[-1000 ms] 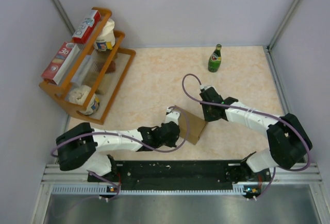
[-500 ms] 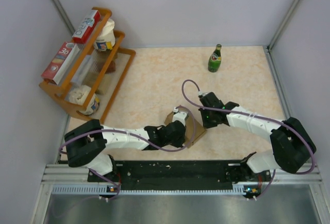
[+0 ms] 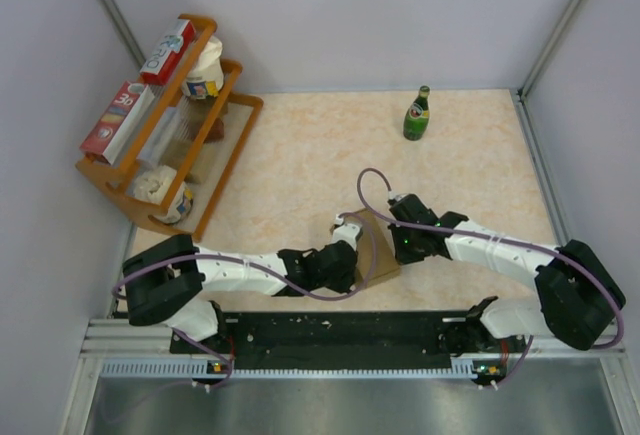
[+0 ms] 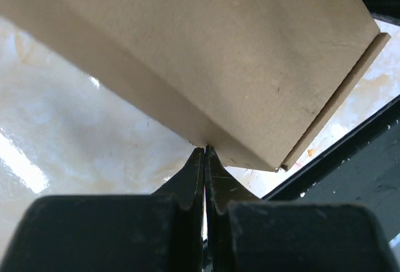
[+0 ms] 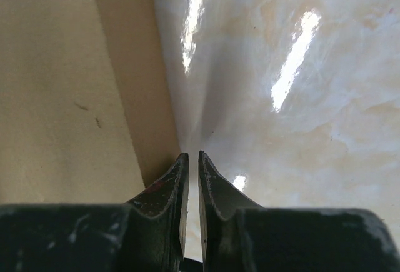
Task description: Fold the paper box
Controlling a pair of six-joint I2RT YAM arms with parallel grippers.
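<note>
**Both arms meeting at the paper box**

The left gripper, fingers pressed together, is touching the paper box near the table's front centre. The right gripper, nearly closed, is flanking its right side.

Even, bright light is coming from above, giving only soft shadows in the top view. In the right wrist view, white glare streaks are shining on the glossy worktop. The fingers are looking dark and slightly blurred.

table open, rack (left), bottle
</note>
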